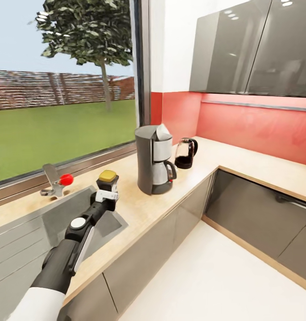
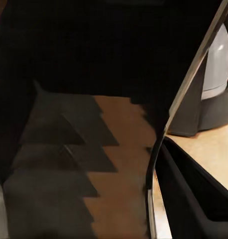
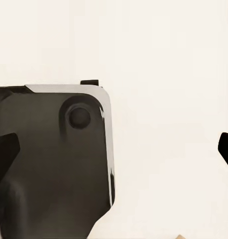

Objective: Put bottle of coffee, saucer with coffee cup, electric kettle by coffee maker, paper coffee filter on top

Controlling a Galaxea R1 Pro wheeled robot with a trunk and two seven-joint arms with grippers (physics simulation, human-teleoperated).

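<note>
Kitchen counter [image 1: 242,165] runs in an L under a big window and a red backsplash, with the coffee maker [image 1: 154,159] standing on it as my landmark. A pale cone sits at the maker's top; I take it for the paper filter [image 1: 163,132], so that step looks done, though I can't be certain. The kettle [image 1: 186,153] stands just beside the maker, on its far side toward the corner, so I judge that step done too. The maker itself is where it should stay.

My left gripper [image 1: 107,191] is extended over the counter's edge by the sink [image 1: 59,218], on the window side of the maker and a little apart from it. It holds the coffee bottle [image 1: 108,179], dark with a yellow cap, upright, fingers closed against its sides. In the left wrist view the bottle's dark bulk crowds the frame, with the maker's base [image 2: 213,84] off to one side. Setting the bottle down beside the maker is what I think is in hand.

I see no saucer or cup near the maker, so those steps are left. In the right wrist view I see dark finger tips at opposite edges over pale floor, so the right gripper [image 3: 114,147] is spread wide and holds nothing.
</note>
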